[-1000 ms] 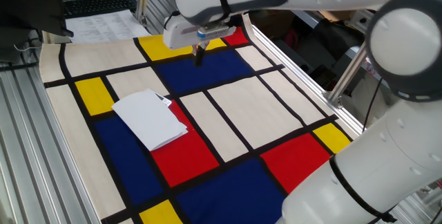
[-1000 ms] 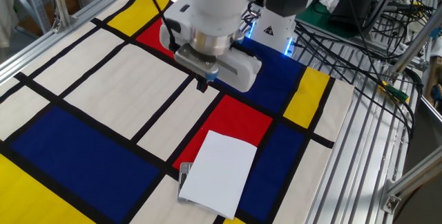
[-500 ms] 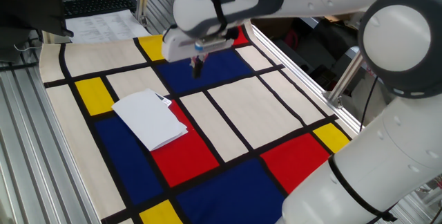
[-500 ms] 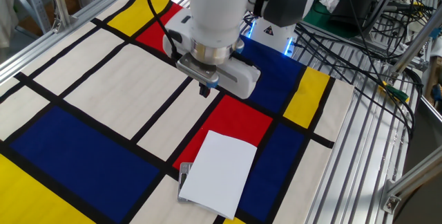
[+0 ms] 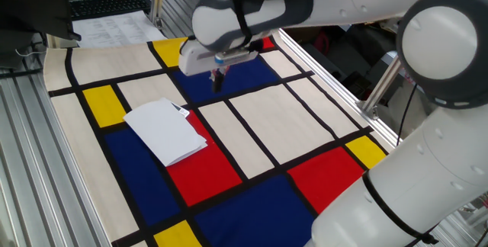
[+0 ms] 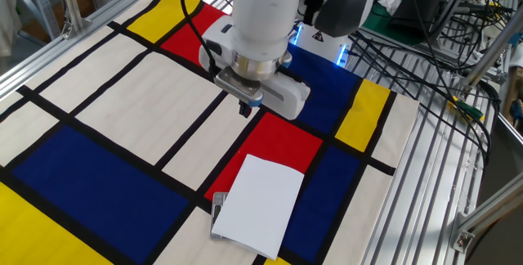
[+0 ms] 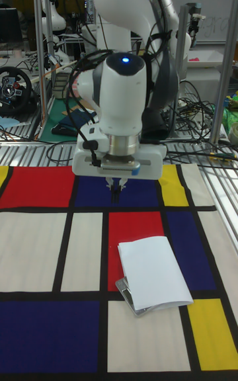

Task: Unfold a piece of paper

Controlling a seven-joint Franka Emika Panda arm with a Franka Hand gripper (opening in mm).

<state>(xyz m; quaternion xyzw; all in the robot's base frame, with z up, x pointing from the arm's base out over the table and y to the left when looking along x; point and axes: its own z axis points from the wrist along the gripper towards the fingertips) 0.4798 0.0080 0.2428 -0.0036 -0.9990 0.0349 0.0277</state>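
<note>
**What cannot be made out**

The fingers of the hand (image 6: 244, 109) are seen only as a short dark tip below the wide mount, and whether they are parted or pressed together cannot be told in any view. The grey block (image 7: 129, 295) is mostly covered by the piece of paper (image 7: 153, 271); only a corner and an edge are shown. The underside of the paper is hidden. The print on the sheets (image 5: 114, 27) at the far edge of the worktop (image 5: 236, 125) is too small to be read. The worktop is cut off by the picture's edge in both fixed views.
</note>
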